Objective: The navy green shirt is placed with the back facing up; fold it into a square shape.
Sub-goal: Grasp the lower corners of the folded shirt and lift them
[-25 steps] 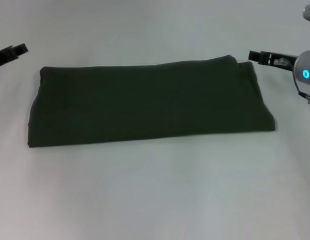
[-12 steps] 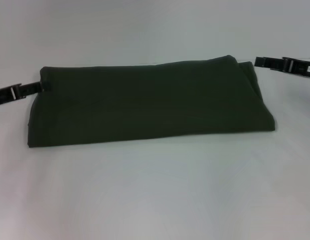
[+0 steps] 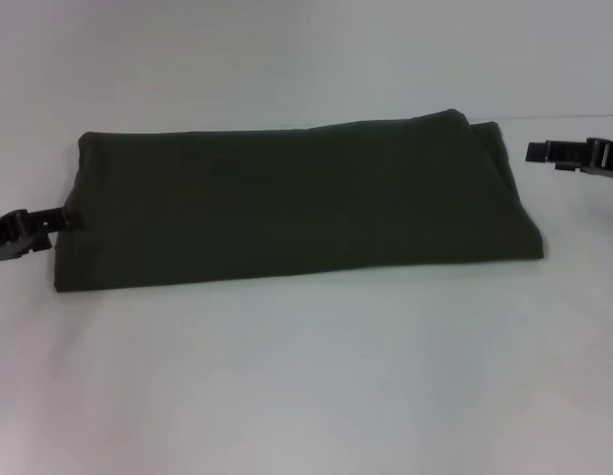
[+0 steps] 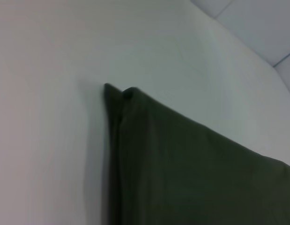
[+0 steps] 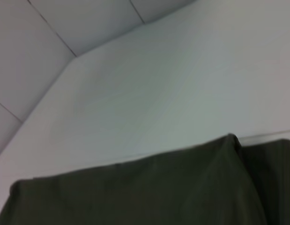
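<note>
The left claw (image 3: pixel 56 220) sits low at the left short edge of the navy green shirt (image 3: pixel 286 203), seemingly placed to take that end; it is open, not gripping. The shirt lies on the white worktop (image 3: pixel 306 386) as a long folded band. Right claw (image 3: pixel 540 151) hovers just beside its far right corner, open.

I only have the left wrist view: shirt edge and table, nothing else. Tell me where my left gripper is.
Observer: In the head view the left gripper is at the left short edge of the navy green shirt, its tips reaching the fabric.
Operator: Report the right arm.
Observer: The right gripper is beyond the shirt's far right corner, with a strip of table between them.
Operator: Give me the shirt's shape.
Observer: A long folded band, not yet a square.
</note>
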Motion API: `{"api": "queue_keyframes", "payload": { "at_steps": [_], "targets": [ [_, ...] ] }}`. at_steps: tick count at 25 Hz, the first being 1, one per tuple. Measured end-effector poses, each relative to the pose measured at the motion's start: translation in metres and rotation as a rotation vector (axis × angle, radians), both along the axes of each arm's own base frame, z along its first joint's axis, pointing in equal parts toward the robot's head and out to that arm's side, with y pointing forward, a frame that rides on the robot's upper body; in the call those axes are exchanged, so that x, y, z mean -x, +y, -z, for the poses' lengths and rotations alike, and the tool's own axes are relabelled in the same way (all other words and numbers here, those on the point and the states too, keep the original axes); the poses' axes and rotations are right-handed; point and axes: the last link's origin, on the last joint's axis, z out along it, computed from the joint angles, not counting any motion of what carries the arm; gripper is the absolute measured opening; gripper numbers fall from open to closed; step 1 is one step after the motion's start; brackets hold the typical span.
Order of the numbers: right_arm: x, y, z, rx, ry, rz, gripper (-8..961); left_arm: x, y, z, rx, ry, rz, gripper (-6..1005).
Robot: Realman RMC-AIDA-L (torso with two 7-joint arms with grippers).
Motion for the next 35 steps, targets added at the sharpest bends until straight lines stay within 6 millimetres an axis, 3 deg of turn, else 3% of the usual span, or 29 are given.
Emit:
{"api": "queue_keyframes", "payload": {
  "at_steps": [7, 24, 35],
  "targets": [
    [-0.004, -0.003, 0.002, 0.027, -0.027, 0.011, 687, 0.009, -0.001, 0.005, -0.009, 0.034, -0.04, 762],
    [-0.005, -0.004, 0.002, 0.03, -0.028, 0.018, 687, 0.009, -0.007, 0.027, 0.045, 0.064, -0.038, 757],
    [-0.007, -0.004, 0.003, 0.037, -0.045, 0.021, 686, 0.009, -0.003, 0.016, 0.011, 0.069, -0.035, 755]
  ]
}}
